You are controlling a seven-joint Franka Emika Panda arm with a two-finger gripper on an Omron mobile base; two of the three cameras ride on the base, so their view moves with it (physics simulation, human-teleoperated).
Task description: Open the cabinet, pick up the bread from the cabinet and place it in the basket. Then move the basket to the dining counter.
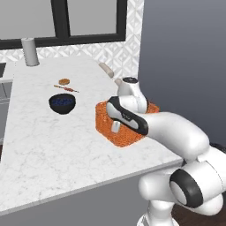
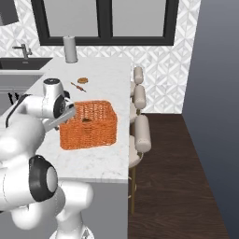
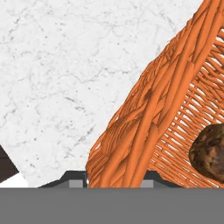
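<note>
Left base view: basket [image 1: 126,132] right of centre on dining counter [image 1: 39,145], gripper [image 1: 115,126] down at its near-left rim. Right base view: basket [image 2: 88,123] at centre-left near counter edge, stools [image 2: 141,133] just beside. Hand view: fingers [image 3: 74,181] clenched on woven wall at lower centre, bread [image 3: 210,151] inside at right; likely light, stiff wicker, rim grip apt, tipping possible.
</note>
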